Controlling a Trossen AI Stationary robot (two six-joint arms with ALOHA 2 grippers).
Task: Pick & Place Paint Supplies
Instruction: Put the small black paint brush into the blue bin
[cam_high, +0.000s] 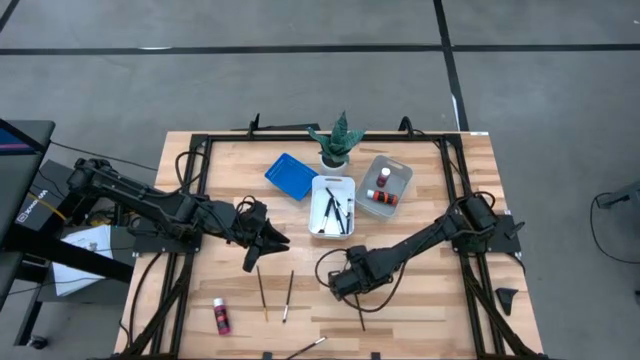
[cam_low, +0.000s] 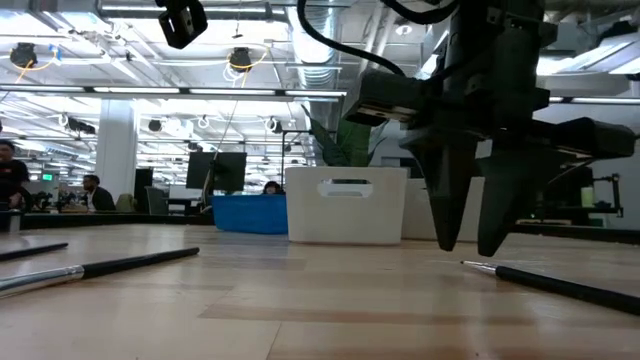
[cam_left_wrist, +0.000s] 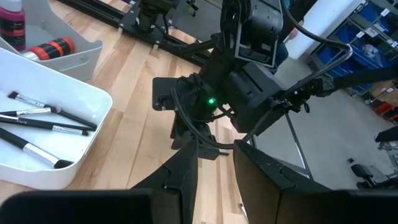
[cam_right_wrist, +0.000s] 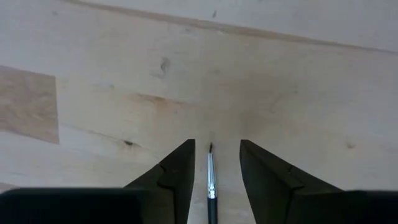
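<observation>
While the left gripper (cam_high: 282, 240) waits parted and empty above the table (cam_high: 420, 310), the right gripper (cam_right_wrist: 214, 171) stands fingertips-down on the wood, jaws apart astride a dark-handled paintbrush (cam_right_wrist: 211, 186), not yet clamping it.

Bare tabletop (cam_high: 420, 300) beside white tray (cam_high: 333, 186)

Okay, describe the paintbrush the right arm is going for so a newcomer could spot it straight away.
Start at the white tray mid-table and come toward the front edge, to the right tool. A thin dark-handled paintbrush lies flat between its open fingers. The two other brushes nearby lie off toward the left arm, with no tool over them.
</observation>
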